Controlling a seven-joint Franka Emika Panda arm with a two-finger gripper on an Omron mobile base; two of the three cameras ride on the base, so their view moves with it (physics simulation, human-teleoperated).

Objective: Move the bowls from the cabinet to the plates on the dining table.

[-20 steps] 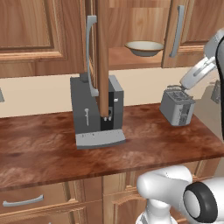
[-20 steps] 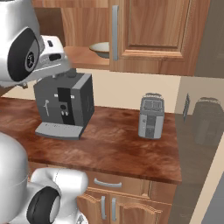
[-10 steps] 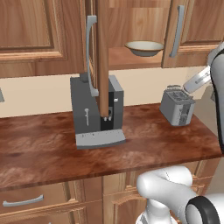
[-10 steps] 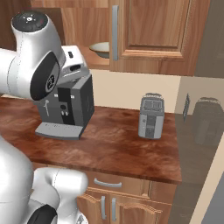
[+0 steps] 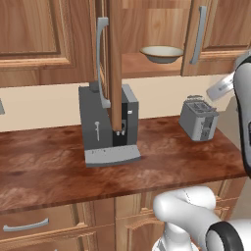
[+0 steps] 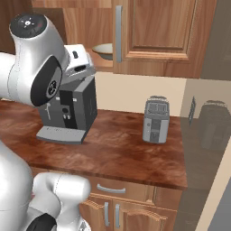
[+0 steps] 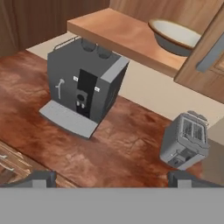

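A cream-beige bowl (image 5: 162, 53) (image 7: 175, 36) with a whitish inside sits on the wooden shelf of the open cabinet (image 5: 147, 66), above the counter. In the right base view the bowl (image 6: 104, 50) peeks out from behind the closed cabinet door. My gripper (image 7: 111, 178) hangs back from the cabinet, high over the counter's front, and looks down at the shelf. Its two dark fingertips (image 7: 40, 177) stand wide apart with nothing between them, so it is open. The plates and the dining table are out of view.
A dark grey coffee machine (image 5: 109, 126) (image 7: 83, 89) stands on the reddish wood counter (image 5: 49, 166) below the shelf, and a grey toaster (image 5: 198, 120) (image 7: 183, 141) to its right. An open cabinet door (image 5: 115, 63) juts out edge-on; a closed door (image 7: 205, 57) flanks the bowl.
My arm has moved forward and to the right, toward the cabinet. The bowl, the coffee machine and the toaster have not moved. The gripper stays open.
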